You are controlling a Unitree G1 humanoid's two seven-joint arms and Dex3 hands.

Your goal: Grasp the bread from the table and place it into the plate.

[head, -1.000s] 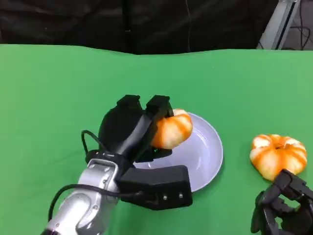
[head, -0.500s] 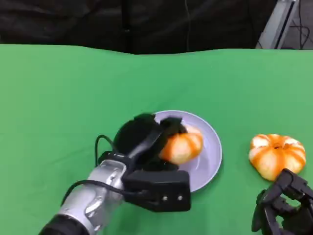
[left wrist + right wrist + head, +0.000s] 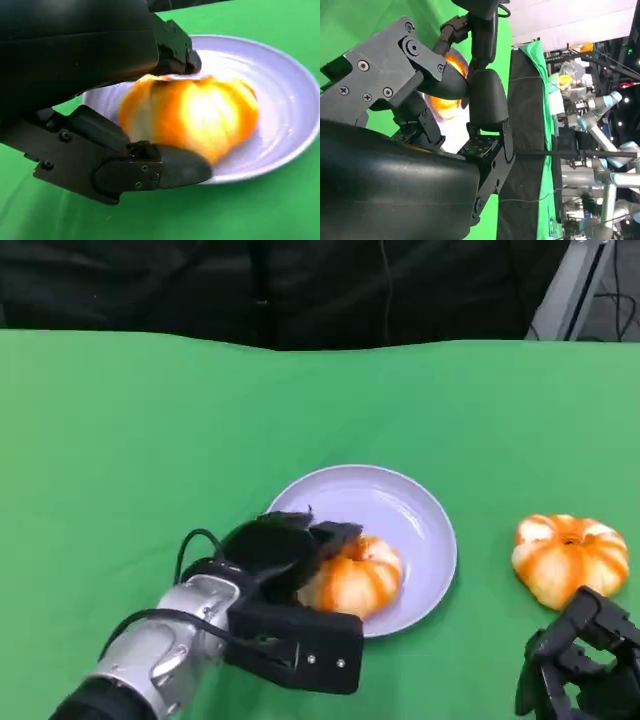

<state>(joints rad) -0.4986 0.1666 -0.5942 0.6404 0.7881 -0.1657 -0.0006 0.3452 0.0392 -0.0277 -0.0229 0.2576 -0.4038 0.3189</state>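
Observation:
An orange-and-white round bread (image 3: 358, 580) lies on the near left part of the lavender plate (image 3: 405, 505). My left hand (image 3: 285, 552) opens around it from the left. In the left wrist view, fingers (image 3: 170, 50) lie over the top of the bread (image 3: 200, 115) and another finger (image 3: 165, 172) sits under its near side, above the plate (image 3: 285, 80). A second bread (image 3: 568, 558) of the same kind lies on the green table to the right of the plate. My right hand (image 3: 580, 670) stays low just in front of it, fingers closed and holding nothing.
The green tabletop (image 3: 150, 440) stretches wide to the left of the plate and behind it. A black curtain (image 3: 300, 285) hangs past the far edge. In the right wrist view, the bread (image 3: 445, 107) on the plate shows by the fingers (image 3: 487, 105).
My left hand has come down with the bread, from above the plate onto its near left part. The right hand has stayed put.

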